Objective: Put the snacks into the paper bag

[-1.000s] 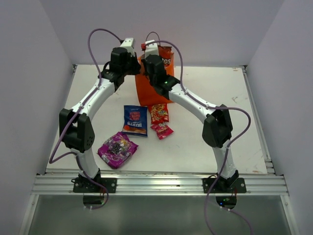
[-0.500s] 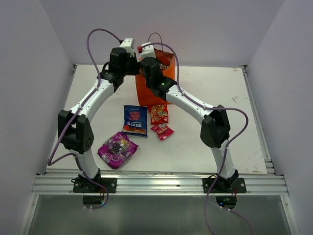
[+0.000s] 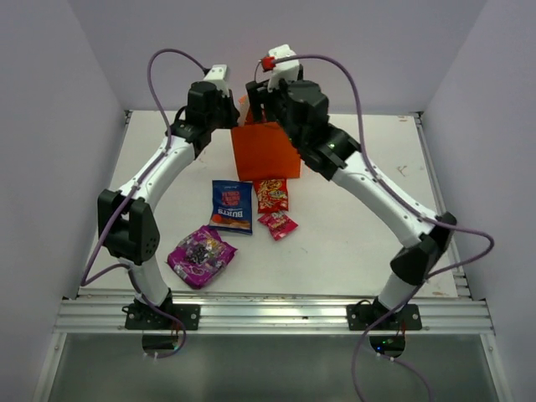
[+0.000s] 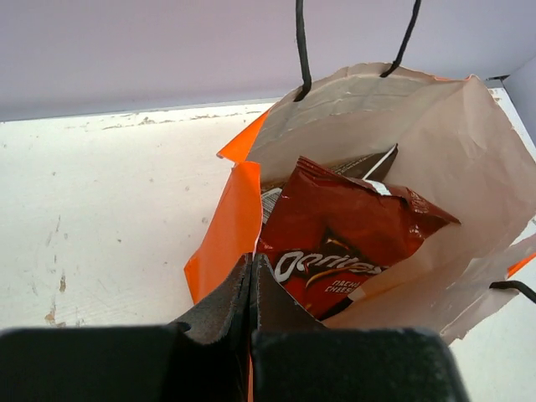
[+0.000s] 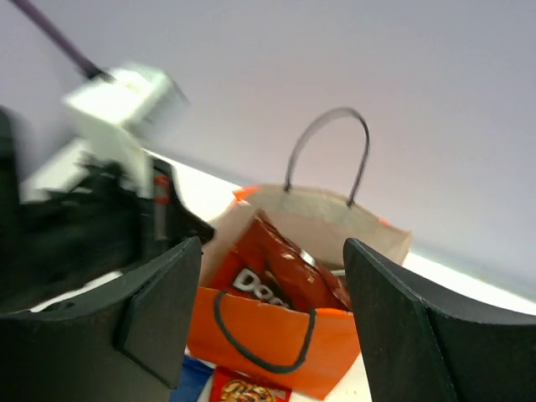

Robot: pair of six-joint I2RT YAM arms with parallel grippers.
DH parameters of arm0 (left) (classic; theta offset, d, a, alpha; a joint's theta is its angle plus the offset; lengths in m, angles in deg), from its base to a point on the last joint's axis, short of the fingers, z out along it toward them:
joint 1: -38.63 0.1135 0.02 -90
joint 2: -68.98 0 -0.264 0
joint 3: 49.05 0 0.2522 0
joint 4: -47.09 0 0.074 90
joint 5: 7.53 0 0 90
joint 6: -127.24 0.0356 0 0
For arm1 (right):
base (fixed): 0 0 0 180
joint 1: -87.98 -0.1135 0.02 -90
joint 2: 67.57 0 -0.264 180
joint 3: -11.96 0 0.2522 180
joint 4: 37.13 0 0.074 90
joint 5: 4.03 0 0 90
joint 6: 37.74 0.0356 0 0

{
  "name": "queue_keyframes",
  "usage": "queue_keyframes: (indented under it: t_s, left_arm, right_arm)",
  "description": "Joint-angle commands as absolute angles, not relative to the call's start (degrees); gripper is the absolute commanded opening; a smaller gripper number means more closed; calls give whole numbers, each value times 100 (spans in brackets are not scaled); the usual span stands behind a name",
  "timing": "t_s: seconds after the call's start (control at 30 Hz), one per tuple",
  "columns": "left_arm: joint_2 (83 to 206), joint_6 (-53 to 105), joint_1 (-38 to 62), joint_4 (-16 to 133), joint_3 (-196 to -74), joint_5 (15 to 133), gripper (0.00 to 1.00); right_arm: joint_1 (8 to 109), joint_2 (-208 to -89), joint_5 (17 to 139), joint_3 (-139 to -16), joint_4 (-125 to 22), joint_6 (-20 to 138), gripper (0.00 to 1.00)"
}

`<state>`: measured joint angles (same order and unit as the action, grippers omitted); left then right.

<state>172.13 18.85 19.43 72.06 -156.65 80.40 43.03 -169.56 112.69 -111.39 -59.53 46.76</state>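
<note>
Snacks lie in two places. The Doritos bag (image 4: 335, 243) stands inside the paper bag (image 3: 266, 155), its top corner poking above the pale lining, and the edge of a darker packet (image 4: 368, 163) shows behind it, too hidden to read. The paper bag itself stands upright toward the far middle of the table (image 3: 368, 226), mouth open, its thin black far handle rising from the rim and the near one hanging down over the front. Just in front of it on the table lies the red-yellow packet (image 3: 272, 193), with the small pink-red packet (image 3: 277, 223) right below that. The blue bag (image 3: 232, 205) lies just to their left. The purple bag (image 3: 201, 255) lies nearer the arm bases, a little apart from the others. The left gripper (image 4: 251, 268) is at the bag's left rim, fingers pressed together with the orange wall pinched between them. The right gripper (image 5: 272, 247) hangs above the bag's mouth with its fingers (image 5: 167, 301) spread wide apart and nothing between them. Its view, somewhat blurred, looks down at the Doritos bag and the near handle.
</note>
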Motion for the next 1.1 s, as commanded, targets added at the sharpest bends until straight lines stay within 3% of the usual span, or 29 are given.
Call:
queue_keyframes:
  t_s: [0.0, 0.13, 0.3, 0.53, 1.07]
  left_arm:
    - [16874, 2002, 1930, 6964, -15615, 8132, 0]
    - [16865, 1993, 1930, 6973, -15571, 8124, 0]
    - [16812, 2001, 1930, 6991, -15483, 8106, 0]
    - [16742, 2019, 1930, 6999, -15404, 8106, 0]
    - [16654, 2054, 1930, 7017, -15307, 8080, 0]
  right_arm:
    - [4236, -15979, 9562, -10767, -6538, 4803, 73]
    - [4009, -15879, 8406, -9675, -6951, 5182, 72]
    - [3051, -16108, 8412, -8708, -6742, 5340, 70]
    - [2338, -16881, 8465, -8574, -6170, 5393, 69]
    - [2259, -18252, 8096, -8381, -5756, 5701, 68]
